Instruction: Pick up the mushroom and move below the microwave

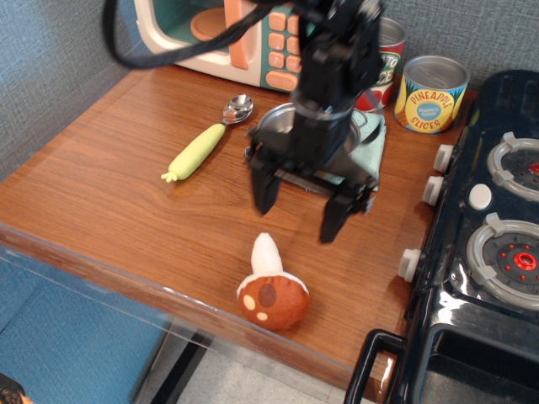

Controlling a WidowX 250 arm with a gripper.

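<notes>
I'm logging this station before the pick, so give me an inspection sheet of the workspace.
Surface: wooden table, no spills seen.
Job's things: mushroom lying near the front edge; microwave at the back.
Clutter: spoon, pot on a cloth, two cans.
Gripper: gripper open, above the table just behind the mushroom.
Cables: black cable looping before the microwave.
Surroundings: toy stove at right.

Glossy wood-grain table (126, 194), plush mushroom (270, 290)
</notes>
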